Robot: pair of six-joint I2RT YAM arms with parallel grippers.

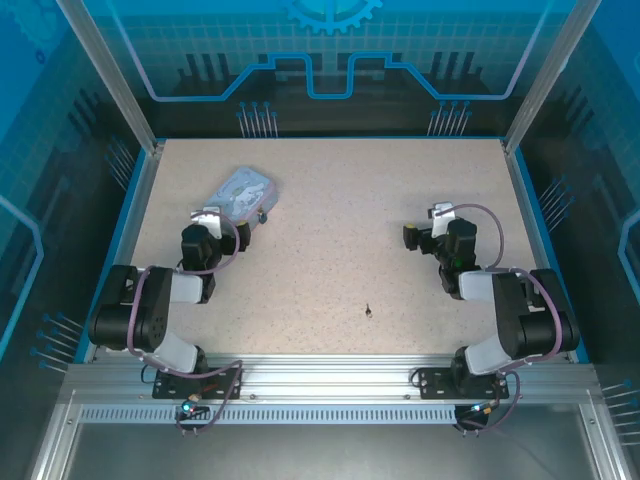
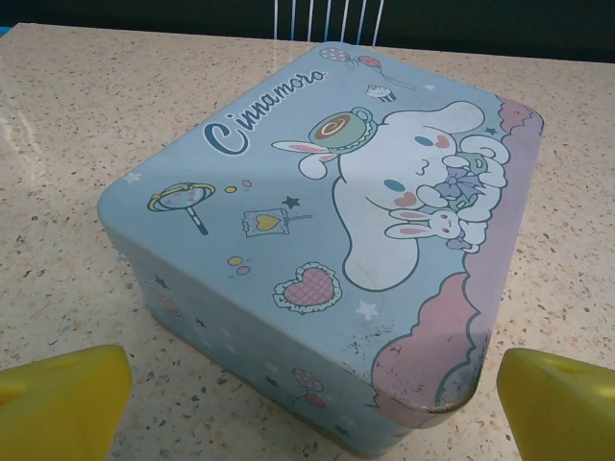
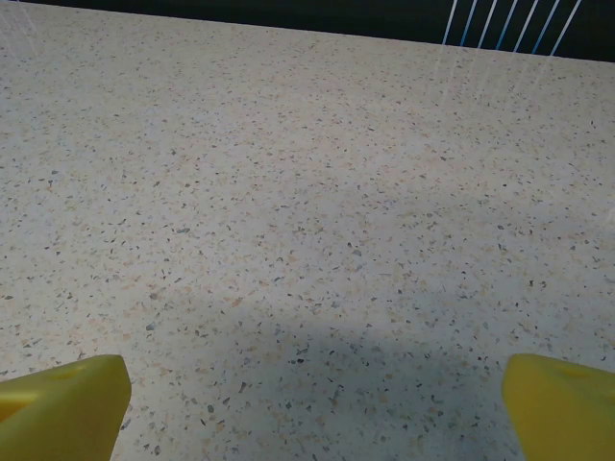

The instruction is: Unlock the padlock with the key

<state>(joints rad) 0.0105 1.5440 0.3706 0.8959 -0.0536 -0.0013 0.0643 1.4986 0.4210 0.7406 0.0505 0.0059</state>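
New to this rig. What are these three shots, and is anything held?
Two robot arms are bolted at the near edge of the table, each with a two-finger gripper. The overhead shot looks down from behind them: the left gripper faces a pale blue cartoon tin, and the right gripper is over bare table. The other two shots come from wrist cameras; the yellow corners are fingertips. Both grippers are open, holding nothing. The dark speck mid-table is likely the key; the dark bit at the tin's near edge may be the padlock.
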